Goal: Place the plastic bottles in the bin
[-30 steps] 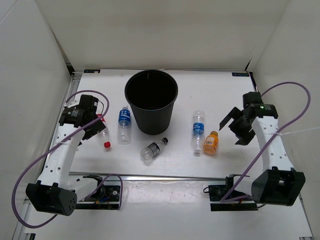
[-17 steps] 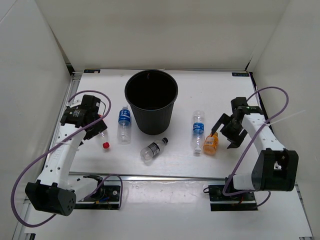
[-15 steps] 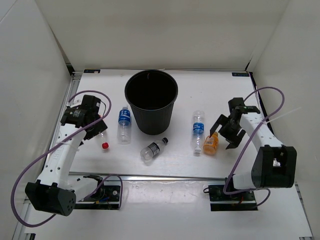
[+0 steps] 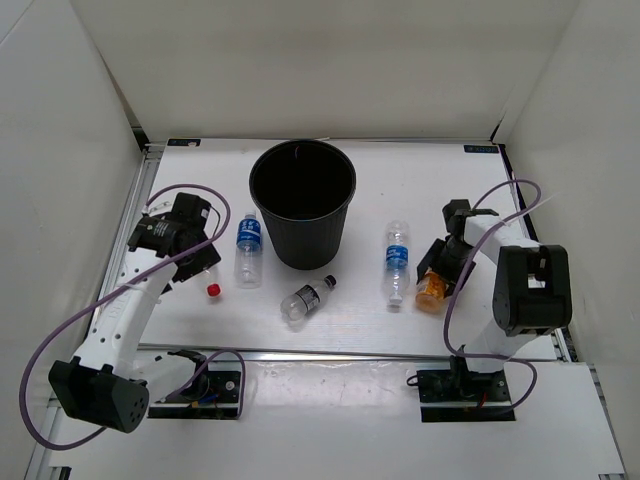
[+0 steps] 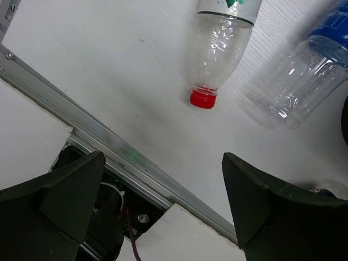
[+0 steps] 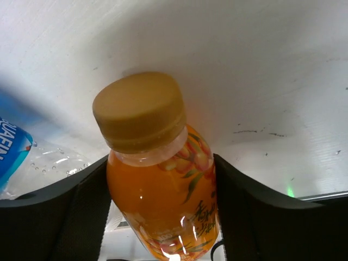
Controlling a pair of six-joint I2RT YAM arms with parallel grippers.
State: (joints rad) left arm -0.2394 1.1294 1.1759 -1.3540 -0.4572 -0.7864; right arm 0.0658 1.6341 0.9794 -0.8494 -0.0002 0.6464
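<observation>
The black bin (image 4: 300, 252) stands upright at the table's back middle. My right gripper (image 4: 438, 262) is shut on the orange bottle (image 4: 432, 290), which lies on the table; in the right wrist view both fingers press the sides of the orange bottle (image 6: 163, 190). Two clear blue-labelled bottles (image 4: 247, 248) (image 4: 397, 262) lie on either side of the bin. A dark-labelled bottle (image 4: 306, 299) lies in front of it. My left gripper (image 4: 190, 262) hangs open over the clear red-capped bottle (image 5: 220, 49), holding nothing.
The clear bottle's red cap (image 4: 213, 290) is screwed on, near the left gripper. An aluminium rail (image 4: 320, 352) runs along the table's front edge. White walls close in the left, right and back sides.
My right gripper swung left and down onto the orange bottle and closed on it, nudging it slightly nearer. The left gripper drifted a little to the right, still open.
</observation>
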